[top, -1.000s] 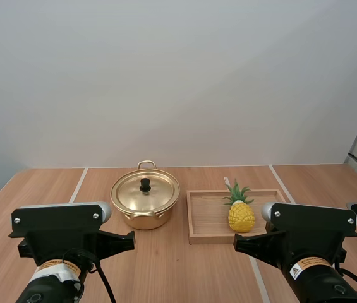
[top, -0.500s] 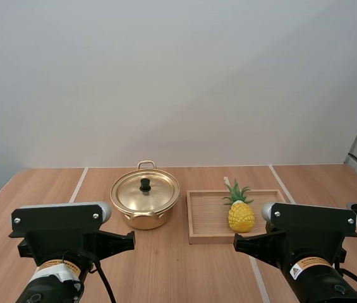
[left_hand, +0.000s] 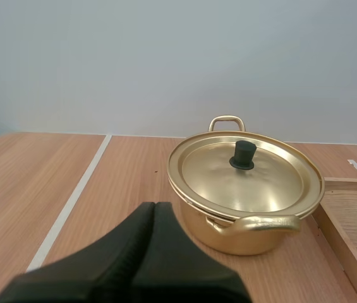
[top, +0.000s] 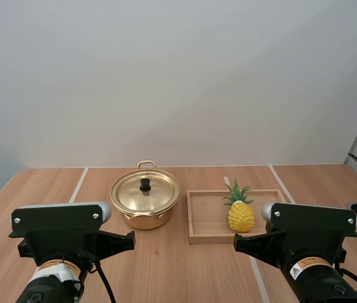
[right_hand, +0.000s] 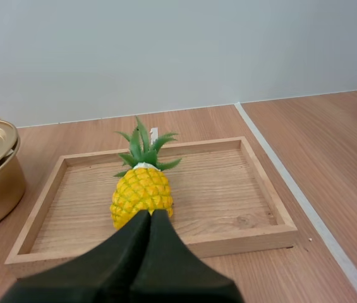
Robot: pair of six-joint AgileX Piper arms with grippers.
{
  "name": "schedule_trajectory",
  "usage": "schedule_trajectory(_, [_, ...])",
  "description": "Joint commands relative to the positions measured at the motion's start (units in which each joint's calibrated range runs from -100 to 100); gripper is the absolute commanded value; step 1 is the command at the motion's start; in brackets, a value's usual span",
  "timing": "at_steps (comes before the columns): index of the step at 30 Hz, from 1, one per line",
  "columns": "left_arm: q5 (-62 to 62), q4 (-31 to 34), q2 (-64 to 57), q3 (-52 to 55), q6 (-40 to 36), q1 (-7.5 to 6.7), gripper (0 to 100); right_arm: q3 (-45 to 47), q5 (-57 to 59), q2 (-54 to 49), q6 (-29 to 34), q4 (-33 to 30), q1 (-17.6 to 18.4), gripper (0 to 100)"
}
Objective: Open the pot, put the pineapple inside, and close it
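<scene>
In the high view, the pot [top: 145, 205] sat on the table [top: 165, 265] left of centre. Its lid [top: 134, 192] was on, with the black knob [top: 145, 185] upright in the middle. Just to its right lay the wooden tray [top: 205, 235], and the pineapple [top: 241, 213] rested near the tray's middle. Nothing had shifted from the earlier high frames: pot, tray, fruit and both arms matched.

In the left wrist view, the left gripper [left_hand: 155, 209] was closed on nothing, its fingers together as one wedge. It pointed at the pot's near side and stood apart from it. The lid looked like thin, light, slick metal, so the knob was judged the only sure hold.

In the right wrist view, the right gripper [right_hand: 150, 216] was likewise pressed together and empty, pointing at the pineapple. The fruit looked like a light, stiff model. Its bumpy yellow body would likely grip better than the thin leaves.
</scene>
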Motion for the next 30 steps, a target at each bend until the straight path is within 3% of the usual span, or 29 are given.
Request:
schedule_trajectory(1, [-1.92, -0.73, -0.37, 0.14, -0.19, 0.21, 0, 0.03, -0.70, -0.34, 0.14, 0.09, -0.21, 0])
schedule_trajectory(30, [-1.90, -1.03, -0.37, 0.14, -0.19, 0.21, 0, 0.03, -1.23, -0.34, 0.14, 0.09, -0.21, 0])
